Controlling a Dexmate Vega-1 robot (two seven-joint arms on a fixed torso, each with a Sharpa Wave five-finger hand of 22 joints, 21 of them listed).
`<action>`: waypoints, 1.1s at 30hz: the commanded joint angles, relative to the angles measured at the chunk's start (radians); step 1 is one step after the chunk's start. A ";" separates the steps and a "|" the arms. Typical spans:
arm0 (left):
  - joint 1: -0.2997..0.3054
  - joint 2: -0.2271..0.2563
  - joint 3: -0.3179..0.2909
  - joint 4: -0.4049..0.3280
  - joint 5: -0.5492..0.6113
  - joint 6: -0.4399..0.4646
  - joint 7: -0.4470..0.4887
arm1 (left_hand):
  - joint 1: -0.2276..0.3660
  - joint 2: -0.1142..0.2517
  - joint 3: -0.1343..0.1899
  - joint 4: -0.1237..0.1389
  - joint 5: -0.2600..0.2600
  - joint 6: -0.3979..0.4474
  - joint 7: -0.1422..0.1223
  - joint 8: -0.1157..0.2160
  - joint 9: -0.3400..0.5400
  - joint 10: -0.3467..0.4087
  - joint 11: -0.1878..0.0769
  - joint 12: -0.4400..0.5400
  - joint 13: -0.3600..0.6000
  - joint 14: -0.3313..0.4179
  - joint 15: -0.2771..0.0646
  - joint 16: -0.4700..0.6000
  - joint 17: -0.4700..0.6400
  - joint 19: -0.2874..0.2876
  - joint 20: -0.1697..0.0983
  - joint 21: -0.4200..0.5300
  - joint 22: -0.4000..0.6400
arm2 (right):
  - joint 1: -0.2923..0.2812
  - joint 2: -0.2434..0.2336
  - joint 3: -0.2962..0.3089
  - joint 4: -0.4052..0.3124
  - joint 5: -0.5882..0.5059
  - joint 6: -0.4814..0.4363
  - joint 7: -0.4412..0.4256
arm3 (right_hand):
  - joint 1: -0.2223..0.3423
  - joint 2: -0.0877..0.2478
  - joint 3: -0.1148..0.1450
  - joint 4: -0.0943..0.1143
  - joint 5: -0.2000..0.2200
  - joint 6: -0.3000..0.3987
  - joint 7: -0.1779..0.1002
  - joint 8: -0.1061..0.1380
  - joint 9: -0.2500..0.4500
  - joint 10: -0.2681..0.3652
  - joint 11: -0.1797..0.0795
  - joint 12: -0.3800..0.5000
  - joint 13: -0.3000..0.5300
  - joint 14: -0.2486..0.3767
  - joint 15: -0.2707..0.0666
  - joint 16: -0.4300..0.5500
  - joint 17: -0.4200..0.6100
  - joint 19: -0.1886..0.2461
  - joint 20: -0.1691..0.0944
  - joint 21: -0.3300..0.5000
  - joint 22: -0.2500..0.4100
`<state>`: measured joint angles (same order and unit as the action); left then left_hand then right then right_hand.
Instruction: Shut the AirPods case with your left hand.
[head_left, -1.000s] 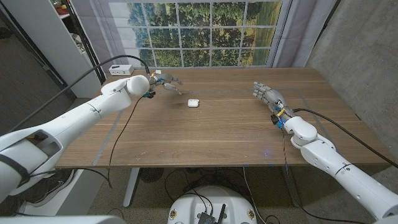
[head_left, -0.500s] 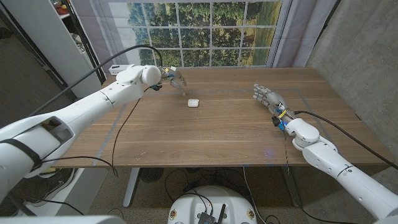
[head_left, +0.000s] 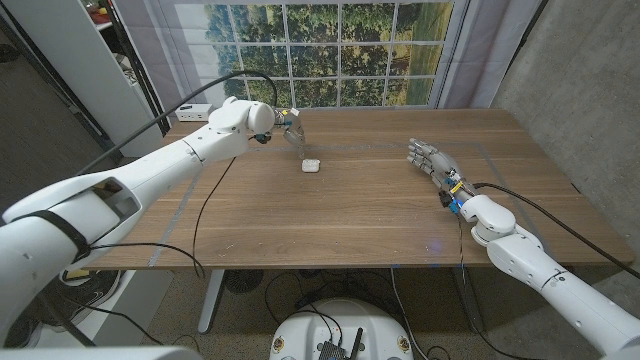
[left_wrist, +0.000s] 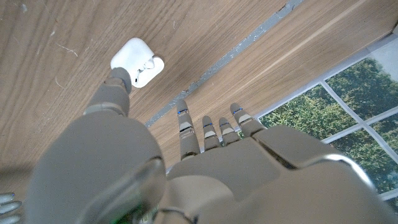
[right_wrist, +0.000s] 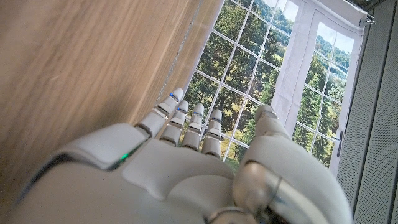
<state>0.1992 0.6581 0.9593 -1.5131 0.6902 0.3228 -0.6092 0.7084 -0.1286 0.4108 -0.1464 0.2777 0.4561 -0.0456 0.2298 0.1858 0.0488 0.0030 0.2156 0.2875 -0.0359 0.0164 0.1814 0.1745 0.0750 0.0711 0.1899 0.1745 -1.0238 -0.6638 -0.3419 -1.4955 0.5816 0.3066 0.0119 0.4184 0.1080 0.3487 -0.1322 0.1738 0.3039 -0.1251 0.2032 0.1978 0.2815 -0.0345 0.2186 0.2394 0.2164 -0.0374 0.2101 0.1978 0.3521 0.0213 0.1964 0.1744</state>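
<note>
Reaching in from the near right corner, the right hand (head_left: 432, 159) is seen at the table's (head_left: 350, 215) right side, fingers extended and apart, nothing held. Farther back, the AirPods case (head_left: 311, 165) lies on the wood near the middle; whether its lid is fully up is hard to make out. Just beyond it the left hand (head_left: 290, 128) is poised, fingers spread, nothing grasped, its thumb (left_wrist: 115, 87) pointed at the case (left_wrist: 137, 62); contact cannot be judged.

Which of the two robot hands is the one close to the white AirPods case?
The left hand, stretched out just behind the AirPods case. The right hand waits far off on the table's other side.
</note>
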 joint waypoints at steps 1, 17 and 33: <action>0.012 -0.043 0.032 0.032 0.038 0.026 0.027 | 0.019 0.011 -0.003 0.003 0.012 0.010 -0.019 -0.003 0.002 0.017 -0.010 0.012 -0.003 0.012 -0.004 0.008 0.002 0.011 0.003 0.010 0.004 | -0.044 -0.009 0.024 -0.012 0.015 0.033 -0.007 | -0.012 -0.001 -0.005 0.002 0.001 -0.005 -0.004 -0.003 0.003 0.007 0.002 0.007 0.006 0.005 -0.078 0.008 0.004 0.002 0.008 0.003 0.004; 0.000 -0.101 0.067 0.135 0.023 0.003 0.084 | 0.043 0.040 -0.011 0.011 0.026 0.036 -0.031 -0.008 0.003 0.042 -0.022 0.021 -0.014 0.040 -0.018 0.013 0.002 0.033 -0.003 0.016 0.005 | -0.086 -0.013 0.050 -0.016 0.032 0.055 -0.017 | -0.012 0.000 -0.008 0.002 0.002 -0.007 -0.004 -0.003 0.003 0.016 0.001 0.010 0.008 0.008 -0.080 0.009 0.004 0.002 0.009 0.003 0.004; -0.061 -0.169 0.113 0.262 -0.017 -0.040 0.090 | 0.058 0.060 -0.021 0.017 0.032 0.056 -0.080 -0.012 0.004 0.046 -0.032 0.021 -0.021 0.049 -0.024 0.011 0.002 0.043 -0.004 0.018 0.006 | -0.118 -0.017 0.073 -0.023 0.046 0.060 -0.031 | -0.013 0.003 -0.012 0.002 0.003 -0.008 -0.004 -0.002 0.003 0.018 0.001 0.011 0.010 0.008 -0.078 0.010 0.004 0.002 0.008 0.004 0.004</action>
<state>0.1777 0.5371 1.0391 -1.3380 0.6971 0.3095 -0.5275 0.7610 -0.0760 0.3942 -0.1297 0.3008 0.5057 -0.1185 0.2205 0.1860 0.0913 -0.0287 0.2330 0.2643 0.0042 -0.0021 0.1888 0.1744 0.1081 0.0676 0.2035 0.1745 -1.1208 -0.6787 -0.2837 -1.5154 0.6161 0.3590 -0.0093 0.4130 0.1134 0.3404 -0.1322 0.1739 0.2986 -0.1304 0.2033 0.1977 0.2893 -0.0337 0.2257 0.2441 0.2165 -0.0374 0.2143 0.1976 0.3558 0.0249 0.1965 0.1744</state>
